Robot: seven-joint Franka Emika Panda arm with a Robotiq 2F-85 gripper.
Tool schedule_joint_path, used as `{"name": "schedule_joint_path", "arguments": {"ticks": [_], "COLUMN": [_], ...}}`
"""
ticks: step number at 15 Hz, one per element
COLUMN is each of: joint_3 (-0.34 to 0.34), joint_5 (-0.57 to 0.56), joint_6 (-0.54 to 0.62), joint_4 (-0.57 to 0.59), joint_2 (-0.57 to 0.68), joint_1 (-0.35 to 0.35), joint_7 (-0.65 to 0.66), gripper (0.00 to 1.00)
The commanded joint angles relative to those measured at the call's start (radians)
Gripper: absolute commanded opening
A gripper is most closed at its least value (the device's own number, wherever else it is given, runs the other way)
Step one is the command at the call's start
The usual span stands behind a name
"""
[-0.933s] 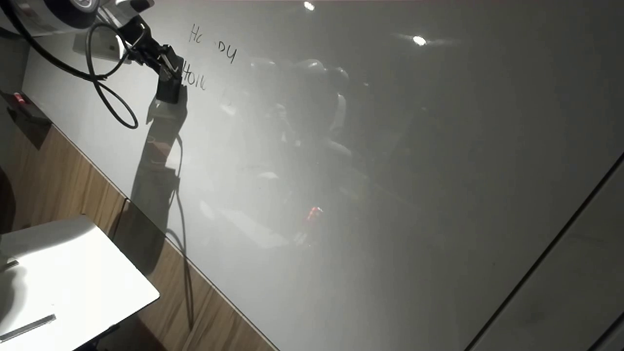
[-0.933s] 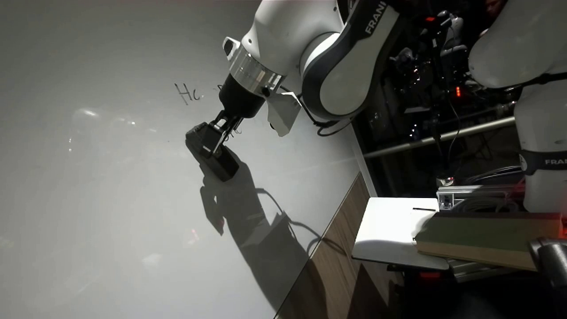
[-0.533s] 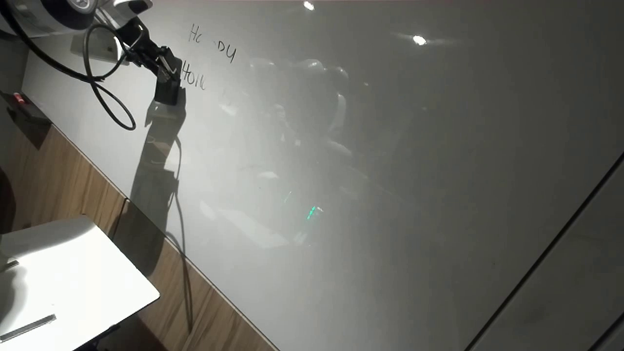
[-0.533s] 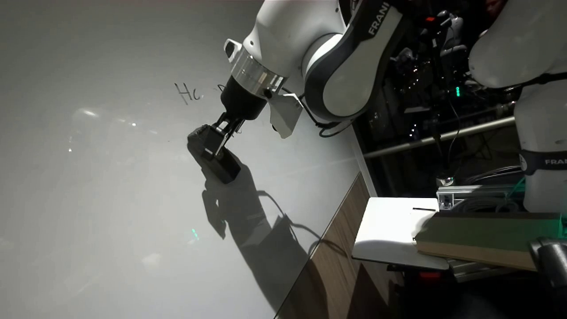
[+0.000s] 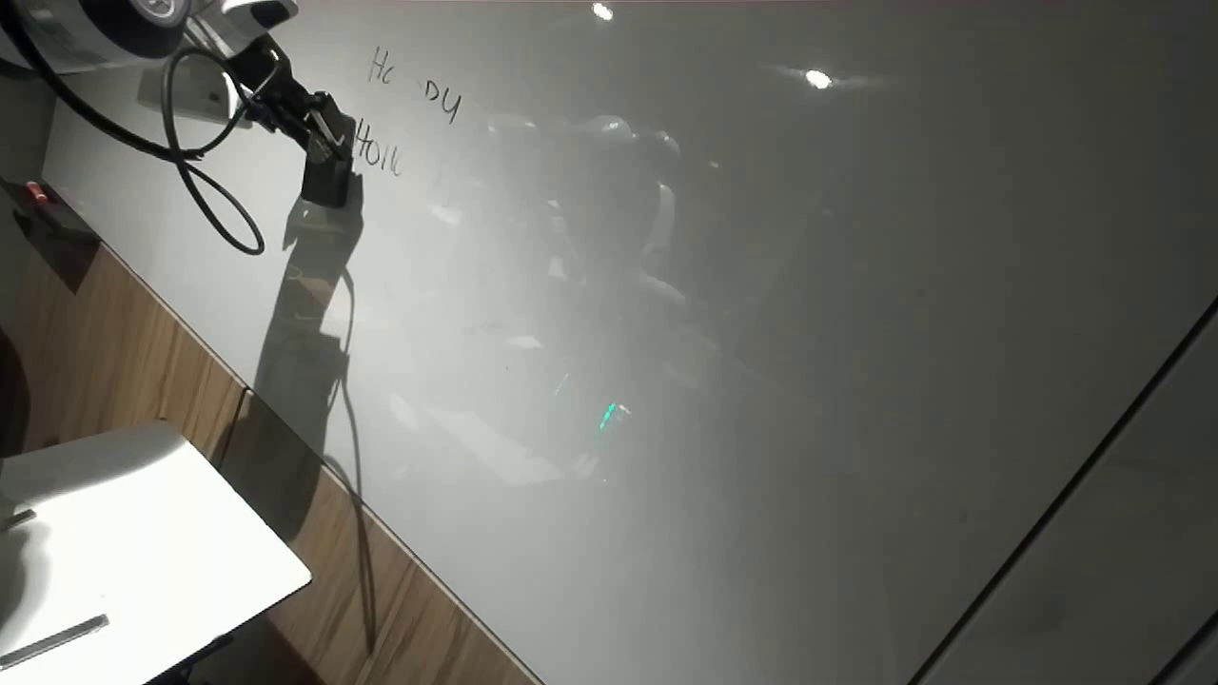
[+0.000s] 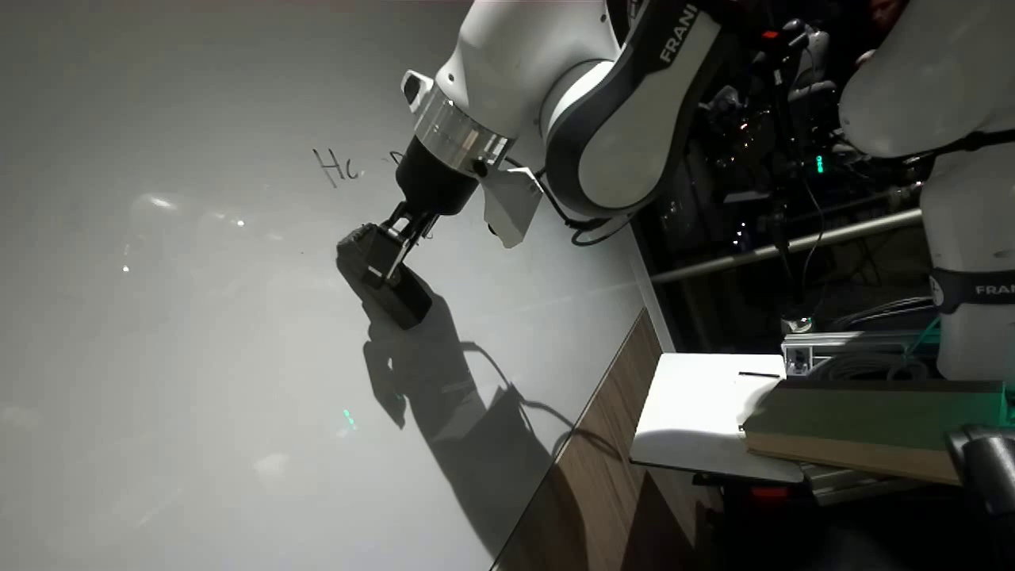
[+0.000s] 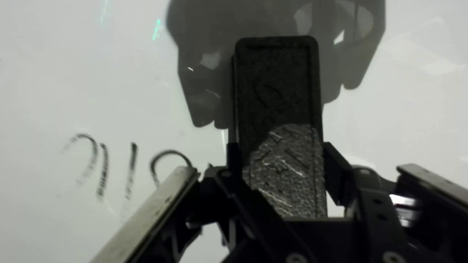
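Exterior view: eraser (image 6: 403,299) slightly lower now.

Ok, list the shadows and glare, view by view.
Wrist view: dark shadow on the whiteboard flanking the black block; both exterior views: shadow of the robot arm across the whiteboard, white panel partly washed out; an exterior view: two glare spots near the top.

wood-grain panel (image 5: 328,580), brightly lit white table (image 6: 698,396) beside it; pale rail (image 6: 856,231) across dark background (image 6: 690,317); two bright light spots (image 5: 818,79) glaring.
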Motion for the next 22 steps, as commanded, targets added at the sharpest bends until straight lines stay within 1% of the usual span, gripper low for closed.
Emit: {"name": "schedule_joint_path", "arguments": {"ticks": [1, 3, 5, 7, 8, 10, 11, 12, 14, 15, 17, 18, 20, 22], "joint_3": [-0.222, -0.337, -0.477, -0.564, -0.610, -0.704, -0.744, -0.755, -0.798, -0.847, -0.869, -0.884, -0.896, -0.875], "joint_5": [-0.006, -0.042, -0.098, -0.153, -0.176, -0.195, -0.164, -0.094, -0.044, -0.133, -0.147, -0.141, -0.146, -0.155], "joint_6": [-0.133, -0.225, -0.273, -0.317, -0.334, -0.419, -0.473, -0.511, -0.569, -0.603, -0.584, -0.600, -0.556, -0.485], "joint_4": [-0.105, -0.122, -0.125, -0.117, -0.130, -0.183, -0.220, -0.252, -0.299, -0.239, -0.259, -0.259, -0.256, -0.253], "joint_2": [-0.033, -0.056, -0.034, -0.028, -0.029, -0.059, -0.087, -0.114, -0.156, -0.104, -0.125, -0.170, -0.172, -0.172], "joint_1": [0.088, 0.076, 0.073, 0.080, 0.106, 0.233, 0.323, 0.384, 0.525, 0.591, 0.674, 0.731, 0.776, 0.784], "joint_7": [-0.104, -0.144, -0.204, -0.218, -0.219, -0.223, -0.243, -0.286, -0.295, -0.222, -0.194, -0.176, -0.149, -0.106], "gripper": [0.30, 0.30, 0.30, 0.30, 0.30, 0.30, 0.30, 0.30, 0.30, 0.30, 0.30, 0.30, 0.30, 0.30]}}
